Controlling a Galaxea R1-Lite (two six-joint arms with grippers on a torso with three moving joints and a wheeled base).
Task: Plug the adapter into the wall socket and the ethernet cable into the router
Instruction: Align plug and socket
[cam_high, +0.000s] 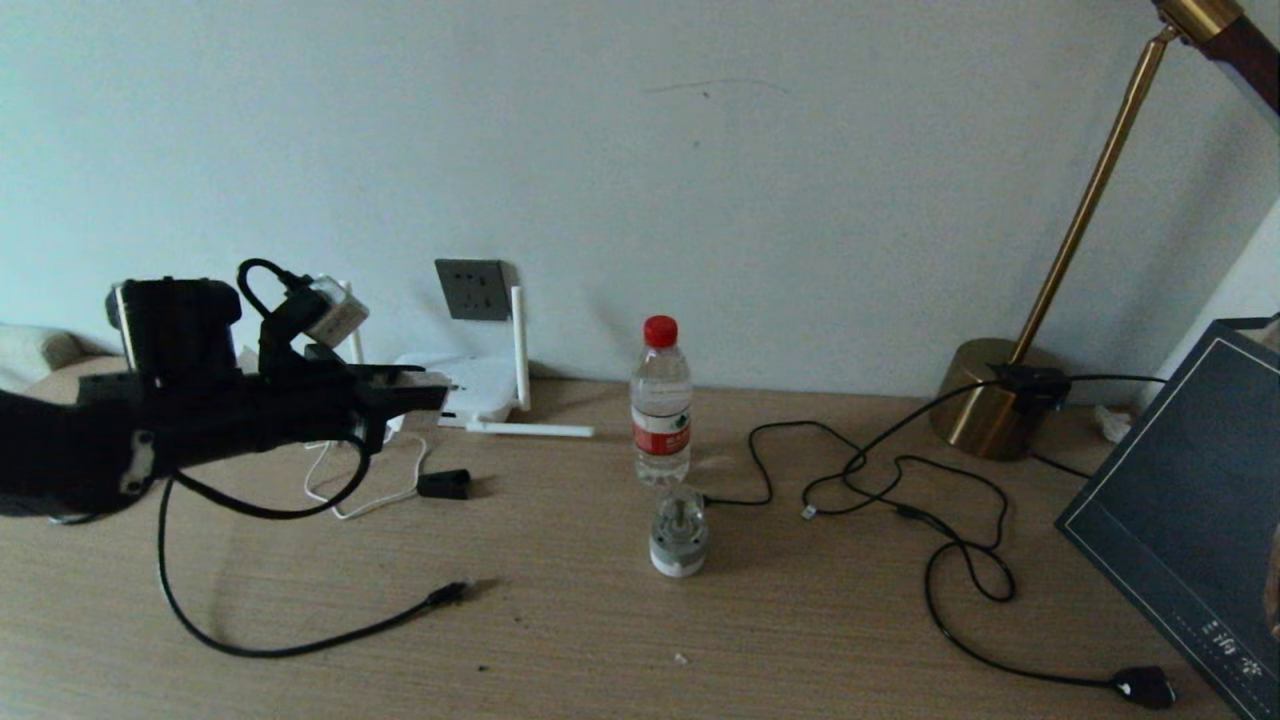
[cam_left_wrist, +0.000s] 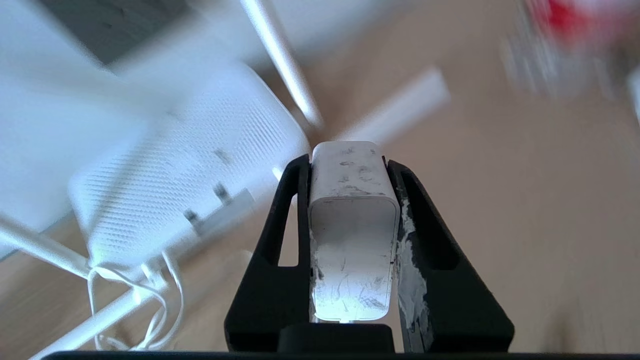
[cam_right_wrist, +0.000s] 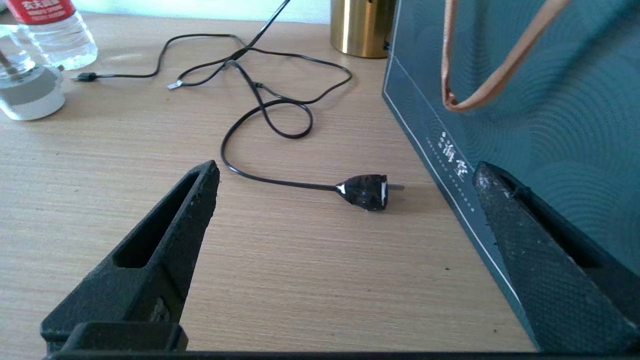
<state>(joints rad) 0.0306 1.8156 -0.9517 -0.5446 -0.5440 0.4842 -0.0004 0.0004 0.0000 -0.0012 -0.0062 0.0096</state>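
Adapter is clamped in the left gripper, held up near the wall socket but not plugged yet. Ethernet cable is left untouched on the counter; right gripper is spread apart, idle.

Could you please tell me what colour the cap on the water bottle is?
The cap on the water bottle is red, clearest in the head view.

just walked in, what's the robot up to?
The left gripper holds the white adapter clamped between its fingers, raised over the router near the wall socket; it isn't plugged in. The ethernet cable lies loose on the table. The right gripper is open above the table beside a black plug.
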